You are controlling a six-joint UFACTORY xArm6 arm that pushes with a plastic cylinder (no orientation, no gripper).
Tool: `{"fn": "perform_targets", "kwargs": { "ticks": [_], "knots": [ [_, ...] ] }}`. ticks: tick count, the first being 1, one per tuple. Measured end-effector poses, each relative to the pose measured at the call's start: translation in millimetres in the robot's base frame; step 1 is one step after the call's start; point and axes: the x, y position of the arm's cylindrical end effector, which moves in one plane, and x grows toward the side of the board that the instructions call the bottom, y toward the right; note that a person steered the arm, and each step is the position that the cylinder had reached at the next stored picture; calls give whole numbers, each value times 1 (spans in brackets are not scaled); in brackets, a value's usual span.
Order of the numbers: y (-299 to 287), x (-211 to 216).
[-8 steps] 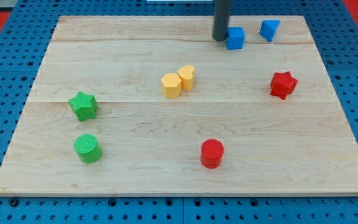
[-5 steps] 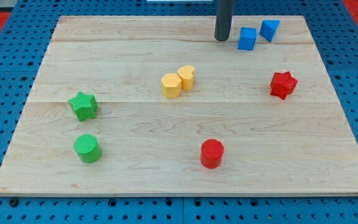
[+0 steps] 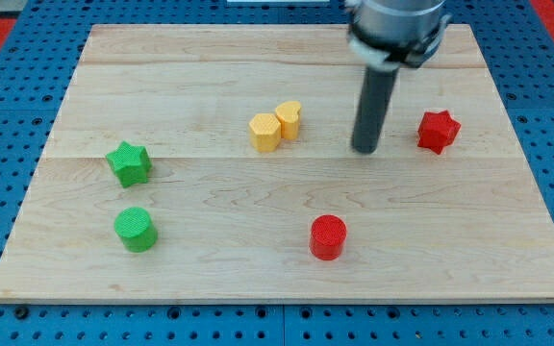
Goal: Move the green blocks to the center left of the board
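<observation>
A green star block (image 3: 129,163) lies at the view's left of the wooden board (image 3: 210,269). A green cylinder block (image 3: 136,230) sits just below it, near the bottom left. My tip (image 3: 365,149) rests on the board right of centre, far to the right of both green blocks. It stands between the yellow blocks and the red star block (image 3: 438,131), touching neither.
Two yellow blocks (image 3: 275,126) sit together near the centre top. A red cylinder block (image 3: 328,236) lies at the bottom centre. The arm's body (image 3: 395,24) covers the top right, where the blue blocks were. Blue pegboard surrounds the board.
My tip has moved from the top edge down toward the board's middle right. The arm's body now hides the two blue blocks. The green blocks have not moved.
</observation>
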Motion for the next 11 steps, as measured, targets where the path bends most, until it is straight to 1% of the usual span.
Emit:
{"fn": "perform_targets", "kwargs": {
  "ticks": [2,3,4,5,6,7,8,9,11],
  "knots": [
    [-94,86],
    [-145,117],
    [-184,127],
    [-212,126],
    [-213,126],
    [-223,111],
    [-260,98],
    [-268,74],
    [-284,3]
  ]
}}
